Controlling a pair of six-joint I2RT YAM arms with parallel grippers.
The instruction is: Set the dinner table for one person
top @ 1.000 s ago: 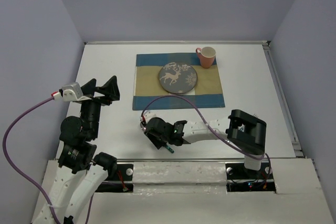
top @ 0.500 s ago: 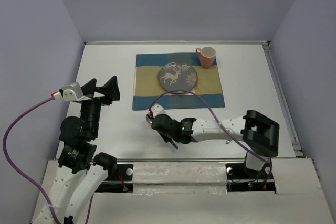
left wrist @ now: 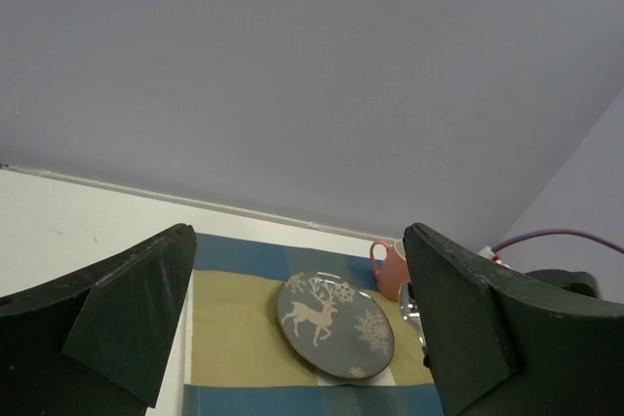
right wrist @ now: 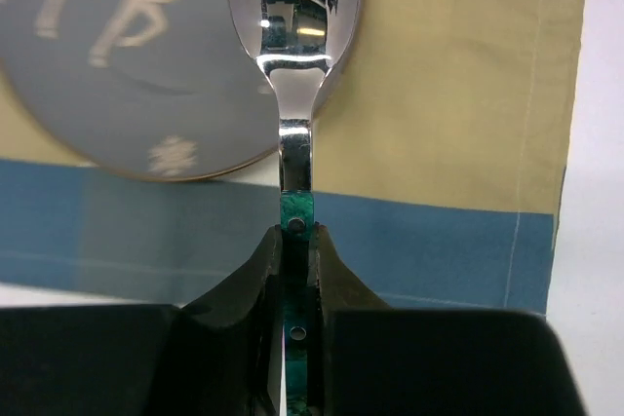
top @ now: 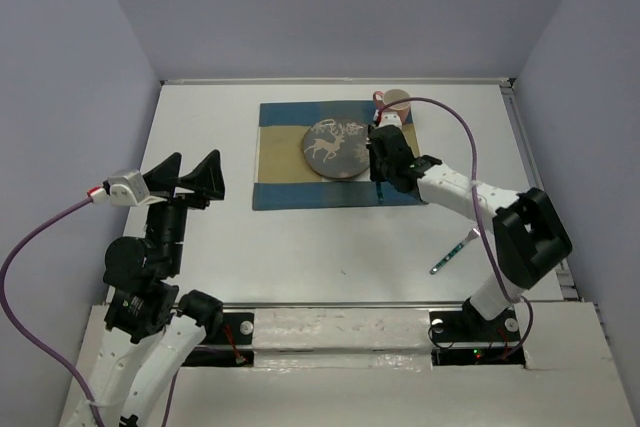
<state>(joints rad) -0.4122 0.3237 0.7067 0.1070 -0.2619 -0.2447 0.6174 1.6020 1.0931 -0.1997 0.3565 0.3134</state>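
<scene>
Carried over from the near edge, the spoon (right wrist: 292,65) sat clenched in the right gripper (right wrist: 295,241) at the plate's (top: 339,148) right rim, ready for laying, while the left gripper (top: 187,175) gaped idle.

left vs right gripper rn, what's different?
The left gripper is open and empty; the right gripper is shut on a spoon by its green handle. The left gripper is over bare table, left of the placemat; the right gripper is over the placemat, spoon bowl at the plate rim. Both have dark fingers.
</scene>
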